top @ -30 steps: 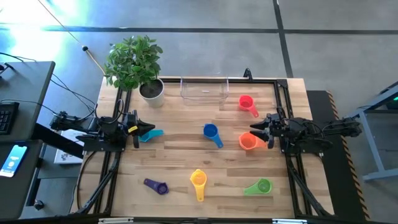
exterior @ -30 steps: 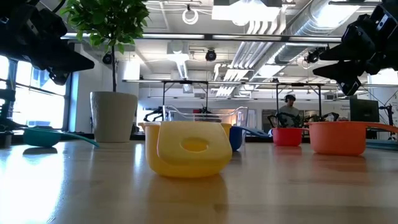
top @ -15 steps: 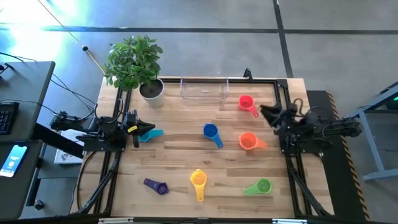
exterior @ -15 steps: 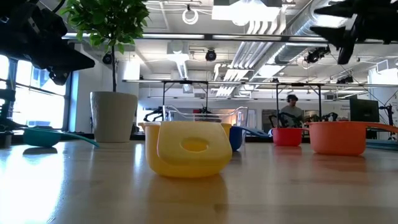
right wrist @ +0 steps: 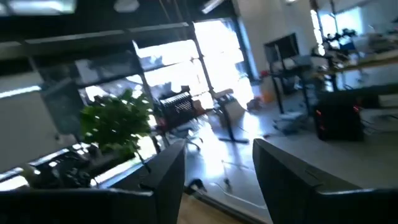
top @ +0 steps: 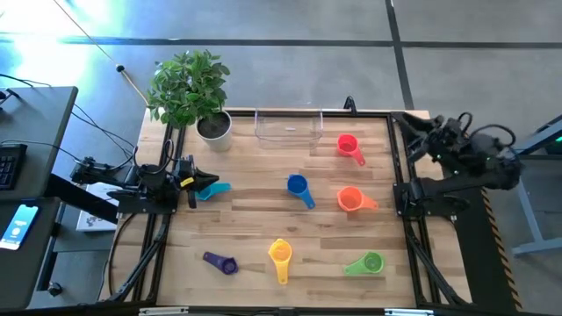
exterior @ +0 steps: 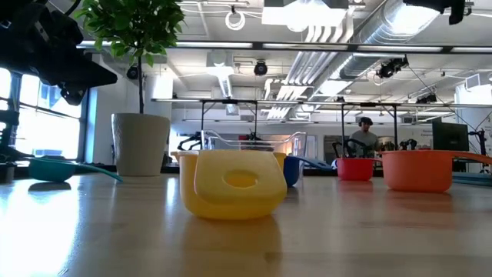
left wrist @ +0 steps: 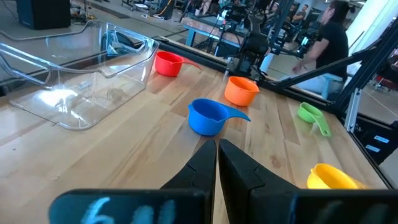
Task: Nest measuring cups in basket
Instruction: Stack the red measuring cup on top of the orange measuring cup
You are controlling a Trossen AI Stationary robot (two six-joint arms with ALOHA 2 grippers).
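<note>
Several measuring cups lie apart on the wooden table: red (top: 348,145), orange (top: 350,199), blue (top: 298,185), yellow (top: 280,253), green (top: 371,262), purple (top: 219,262) and teal (top: 215,190). The clear basket (top: 288,125) stands at the far edge with nothing in it. My left gripper (top: 211,183) waits shut at the left side, above the teal cup and clear of it. My right gripper (top: 402,119) is raised high over the table's far right corner, open, with nothing between its fingers (right wrist: 165,174).
A white pot with a leafy plant (top: 214,129) stands at the far left, beside the basket. Black frame rails run along the table's left and right sides. A person (exterior: 363,137) sits in the room beyond the table.
My right gripper has risen from just beside the orange cup and swung toward the table's far right corner. It has tipped up from slanting down to about level and has rolled somewhat. Its fingers have stayed open. No cup has moved.
</note>
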